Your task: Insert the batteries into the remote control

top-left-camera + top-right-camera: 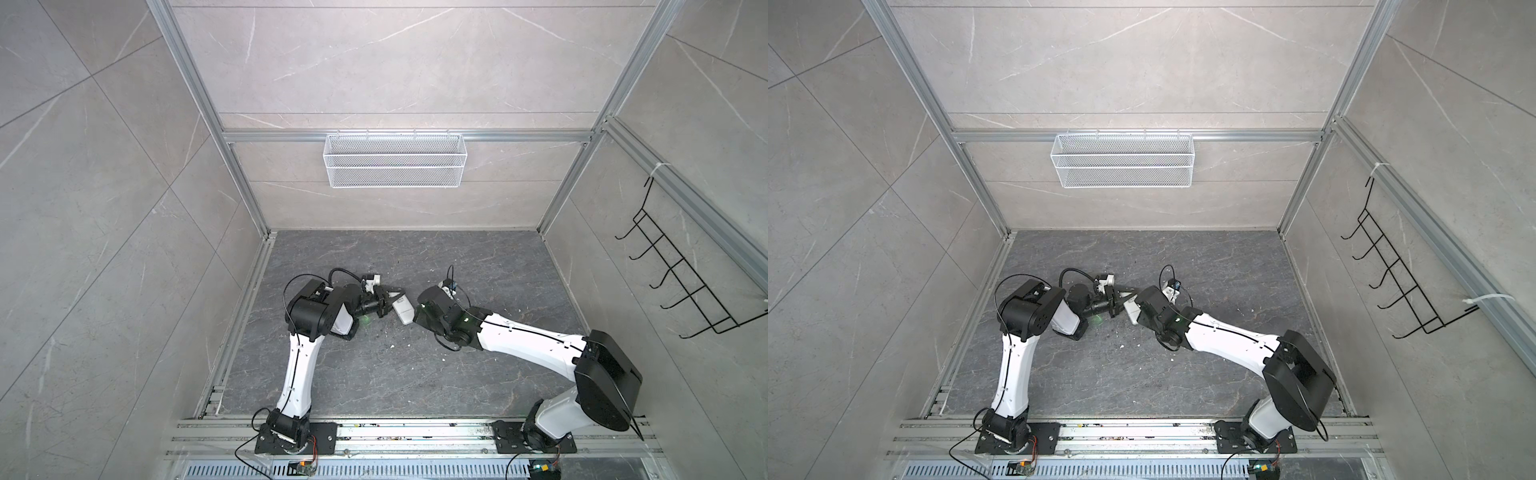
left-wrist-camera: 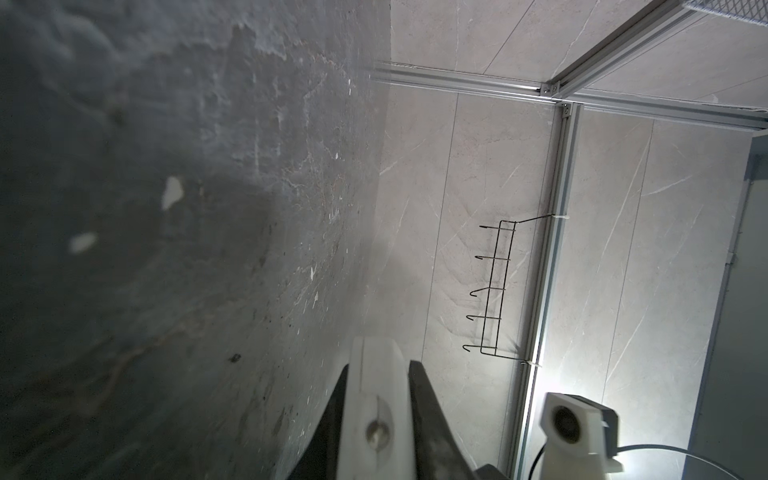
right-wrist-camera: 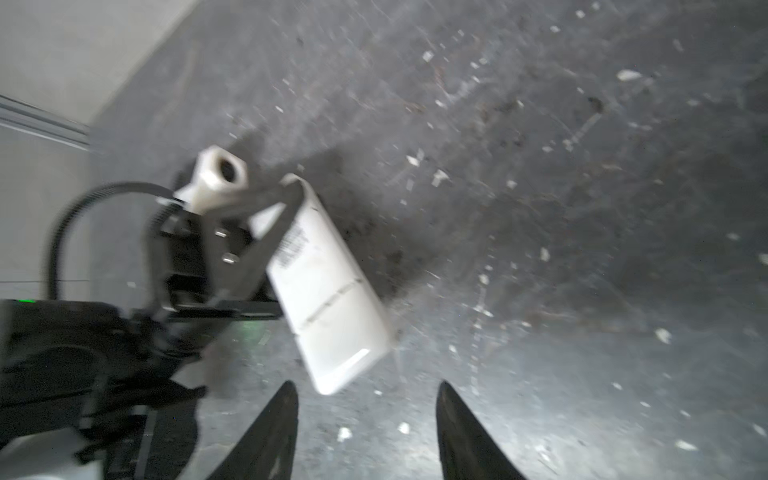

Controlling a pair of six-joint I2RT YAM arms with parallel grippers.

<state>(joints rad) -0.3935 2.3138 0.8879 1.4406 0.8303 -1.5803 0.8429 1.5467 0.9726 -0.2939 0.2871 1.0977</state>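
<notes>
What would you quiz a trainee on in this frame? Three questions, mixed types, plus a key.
1. True or false: in the right wrist view, the remote shows its button side.
2. Multiple choice: the right gripper has its jaws A) shut on the remote, B) open and empty, C) shut and empty.
3. Short answer: which gripper holds the remote?

Key:
1. False. It shows the plain back with a printed label.
2. B.
3. The left gripper, with its jaws clamped on one end of the remote.
</notes>
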